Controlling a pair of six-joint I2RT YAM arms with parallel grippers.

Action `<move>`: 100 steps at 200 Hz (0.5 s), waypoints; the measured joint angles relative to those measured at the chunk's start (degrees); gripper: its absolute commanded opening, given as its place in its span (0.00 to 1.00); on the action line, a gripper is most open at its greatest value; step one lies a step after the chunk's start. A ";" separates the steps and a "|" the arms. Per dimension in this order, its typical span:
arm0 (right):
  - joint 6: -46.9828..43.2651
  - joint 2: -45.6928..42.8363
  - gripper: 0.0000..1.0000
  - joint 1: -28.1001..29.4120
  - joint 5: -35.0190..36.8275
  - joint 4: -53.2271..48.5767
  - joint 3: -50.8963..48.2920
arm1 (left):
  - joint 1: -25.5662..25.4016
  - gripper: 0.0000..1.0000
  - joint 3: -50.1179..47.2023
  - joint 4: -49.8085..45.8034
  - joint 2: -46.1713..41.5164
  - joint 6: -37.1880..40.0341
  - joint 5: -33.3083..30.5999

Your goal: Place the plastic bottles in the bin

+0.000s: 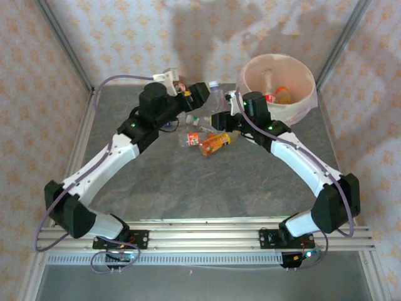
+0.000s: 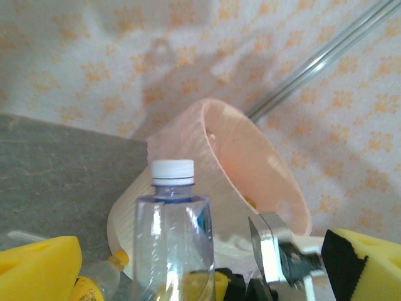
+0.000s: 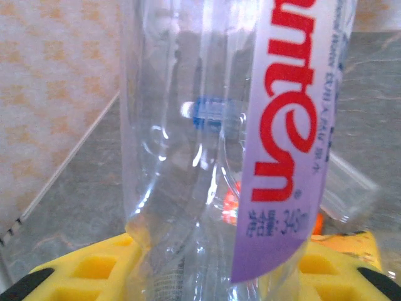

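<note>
Grey tabletop [image 1: 188, 188] w/ patterned walls behind. L gripper [image 2: 200, 273]: yellow fingers [image 2: 37, 269] spread wide, white-capped clear bottle [image 2: 172, 232] upright beyond their tips, not gripped. R gripper [image 3: 207, 279]: fingers [image 3: 88, 269] clamped on upright red-lettered bottle [image 3: 188, 125]; can't tell if it's the same one. Bin [image 1: 299, 103] sits far right on table, binned bottles [image 1: 283, 94] inside. Orange bottle [image 1: 214, 143] lies on table btwn arms.

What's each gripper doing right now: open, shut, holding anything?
Left gripper: open, with a white-capped clear bottle beyond its pads, clear of both.
Right gripper: closed on a clear bottle with a red-lettered label.
</note>
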 measured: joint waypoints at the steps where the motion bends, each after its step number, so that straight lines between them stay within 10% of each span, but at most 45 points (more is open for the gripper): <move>1: -0.11 0.00 0.31 -0.13 0.15 -0.17 0.11 | 0.00 1.00 -0.11 0.00 -0.17 0.00 -0.11; 100: -2.95 -3.34 0.31 -9.01 8.74 -3.26 8.44 | 2.64 1.00 -6.23 -7.08 -6.47 -1.86 -19.58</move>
